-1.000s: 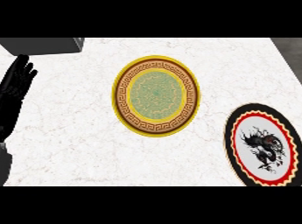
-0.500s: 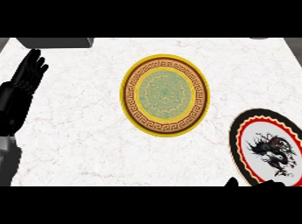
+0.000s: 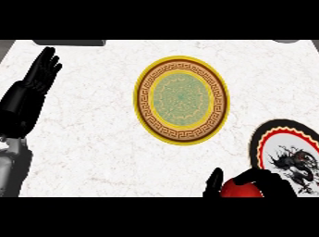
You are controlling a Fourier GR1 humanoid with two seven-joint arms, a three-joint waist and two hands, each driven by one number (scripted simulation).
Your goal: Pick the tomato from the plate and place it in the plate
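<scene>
A red tomato [image 3: 239,190] shows at the lower edge of the head view, and my right hand [image 3: 271,182] is curled round it, hiding most of it. Just right of the hand lies a white plate with a black dragon and a black-and-red rim [image 3: 260,144]. A yellow plate with a green middle and a brown patterned band [image 3: 143,99] lies at the counter's centre with nothing on it. My left hand [image 3: 27,95] rests open at the left edge, fingers up.
The white marble counter [image 3: 93,139] stretches between the left hand and the yellow plate. A grey object [image 3: 70,42] sits at the counter's far edge, top left, and a darker floor strip shows past the left edge.
My right hand has come up into view at the lower edge with the tomato in it. Both plates sit slightly further right in the picture. The left hand keeps its pose.
</scene>
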